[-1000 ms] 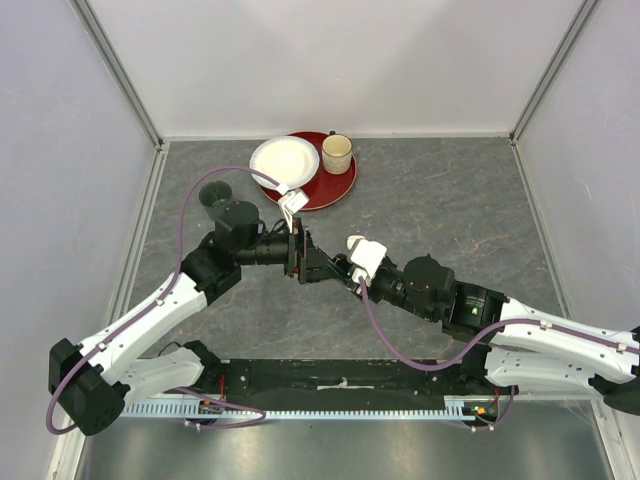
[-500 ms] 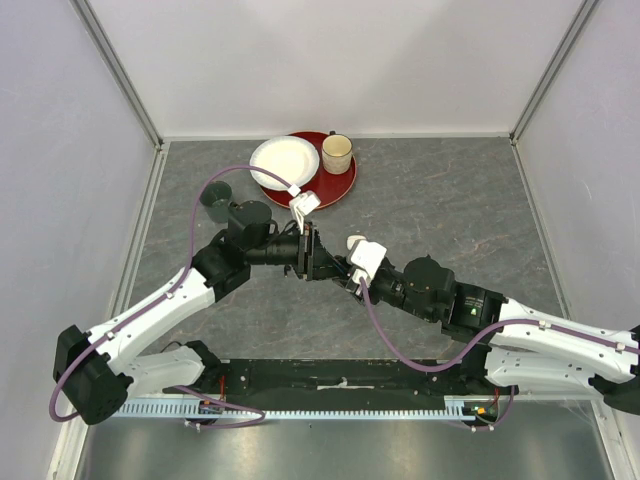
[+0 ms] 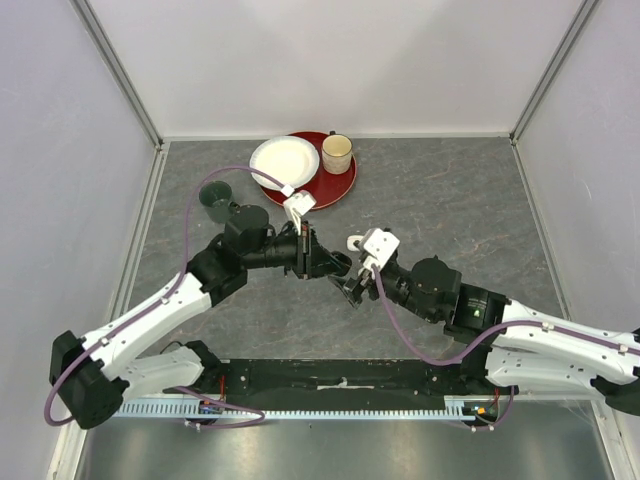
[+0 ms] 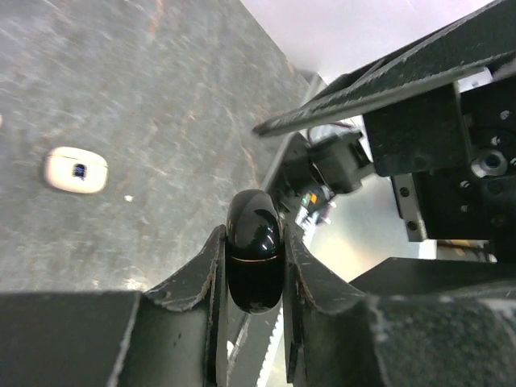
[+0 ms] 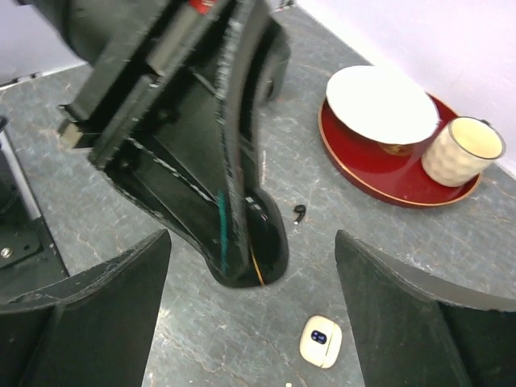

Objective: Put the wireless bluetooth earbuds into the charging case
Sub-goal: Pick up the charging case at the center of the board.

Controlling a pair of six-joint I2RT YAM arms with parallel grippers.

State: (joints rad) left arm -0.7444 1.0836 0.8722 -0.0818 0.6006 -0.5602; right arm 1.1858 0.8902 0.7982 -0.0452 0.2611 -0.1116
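My left gripper (image 4: 253, 270) is shut on a glossy black charging case (image 4: 253, 250), which stands upright between its fingers, held above the table. The right gripper (image 5: 251, 242) is open, its fingers spread wide on either side of the left gripper's tip and the black case (image 5: 272, 242), touching neither. In the top view the left gripper (image 3: 335, 265) and the right gripper (image 3: 350, 285) meet at mid-table. One tiny black earbud (image 5: 299, 213) lies on the table just beyond the case. No earbud shows in the case.
A beige closed case (image 5: 321, 341) lies on the table; it also shows in the left wrist view (image 4: 75, 170). At the back a red tray (image 3: 335, 188) carries a white bowl (image 3: 283, 160) and a cream cup (image 3: 337, 153). A dark green cup (image 3: 215, 197) stands at the left.
The left gripper has closed on the black case and the right gripper has opened off it. The right wrist has turned slightly.
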